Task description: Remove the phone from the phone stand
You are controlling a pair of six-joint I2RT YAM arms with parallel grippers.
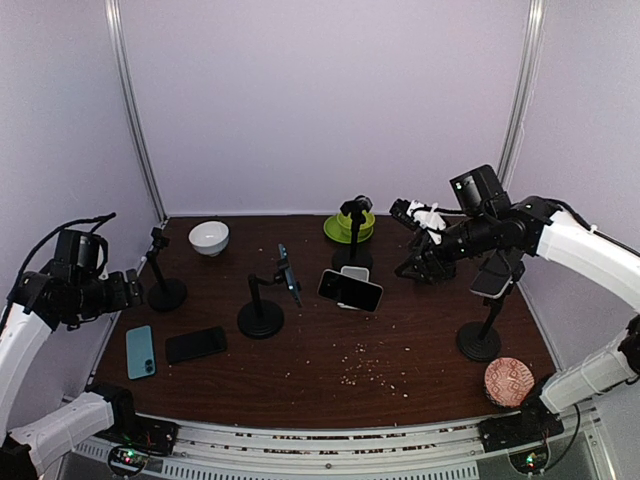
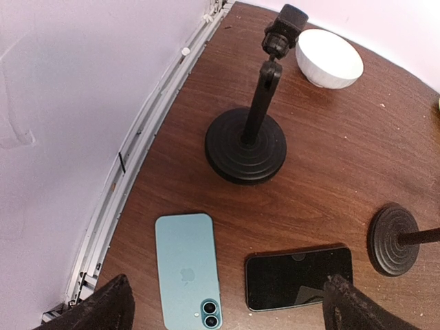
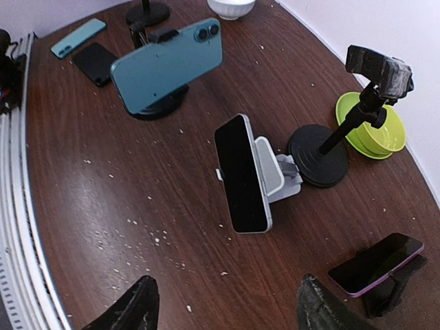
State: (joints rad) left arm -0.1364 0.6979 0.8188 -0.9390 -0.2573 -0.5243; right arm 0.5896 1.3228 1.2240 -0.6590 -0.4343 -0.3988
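Note:
Three phones sit on stands. A black-screen phone (image 1: 350,289) leans on a white stand (image 1: 354,273) at mid-table; in the right wrist view the phone (image 3: 242,172) and its stand (image 3: 272,168) lie ahead of my open, empty right gripper (image 3: 230,309), which hovers above the table. A blue phone (image 1: 288,275) is clamped on a black stand (image 1: 261,318). A purple-edged phone (image 1: 490,280) sits on a black stand (image 1: 479,340) at the right. My right gripper (image 1: 415,264) is just right of the white stand. My left gripper (image 1: 128,290) is open and empty at the far left.
A teal phone (image 2: 187,271) and a black phone (image 2: 299,277) lie flat under my left gripper (image 2: 227,309). An empty black stand (image 2: 246,144) and a white bowl (image 2: 328,58) are beyond. Another black stand (image 1: 353,255) stands before a green bowl (image 1: 349,228). A patterned ball (image 1: 511,381) is front right. Crumbs dot the table.

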